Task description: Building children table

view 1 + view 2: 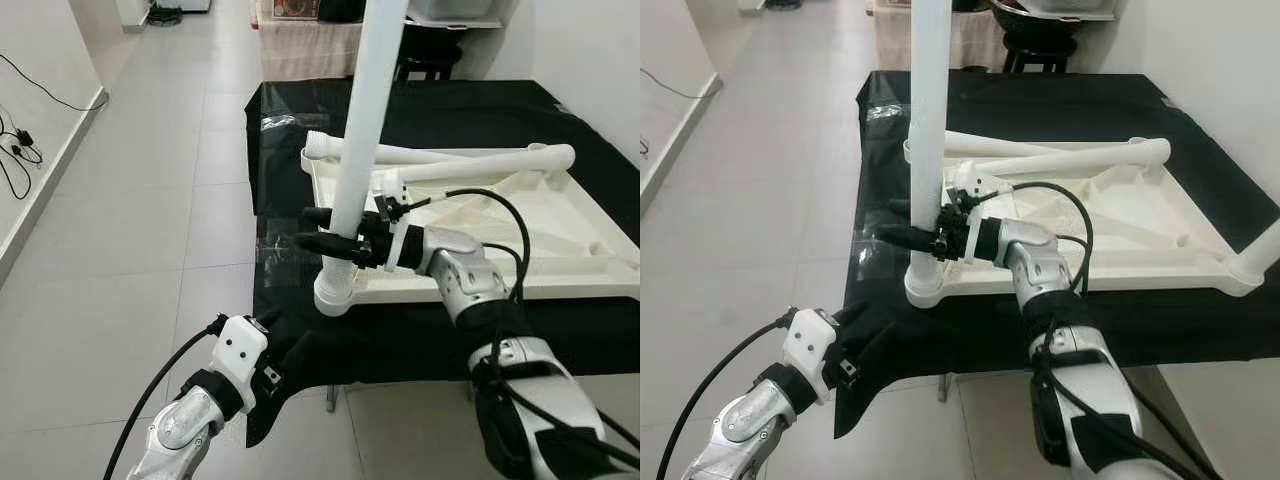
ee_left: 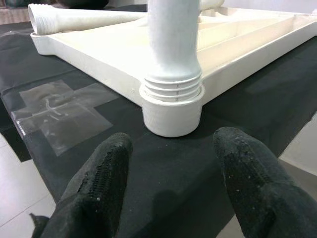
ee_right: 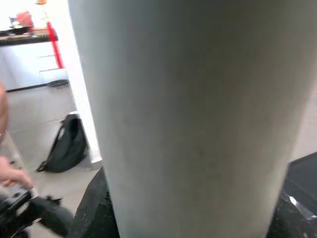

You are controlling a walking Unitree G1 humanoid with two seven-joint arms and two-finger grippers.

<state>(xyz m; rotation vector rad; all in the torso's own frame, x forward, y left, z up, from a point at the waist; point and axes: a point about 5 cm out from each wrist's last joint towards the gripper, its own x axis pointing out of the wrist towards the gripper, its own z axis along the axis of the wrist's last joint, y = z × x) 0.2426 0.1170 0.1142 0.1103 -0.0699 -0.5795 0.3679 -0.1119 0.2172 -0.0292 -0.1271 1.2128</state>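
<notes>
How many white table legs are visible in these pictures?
4: one upright leg screwed into the near left corner socket, held by the right claw; another standing in the near right corner socket; two loose legs lying across the tabletop's far side.

The white plastic children's table top point(image 1: 560, 235) lies upside down on the black-covered tabletop point(image 1: 440, 110), its ribbed underside facing up, spreading away from the right pincer point(image 1: 325, 230) toward the far side. One white leg point(image 1: 362, 110) stands upright in the near left corner socket point(image 1: 335, 292), its threaded end seated in the round collar; the right pincer's black fingers close around this leg just above the socket. The left pincer point(image 2: 168, 163), fingers spread apart, sits just short of that socket at the cloth's edge. Another white leg stands in the near right corner socket, and two more lie crossed on the upturned top, beyond the right pincer.
</notes>
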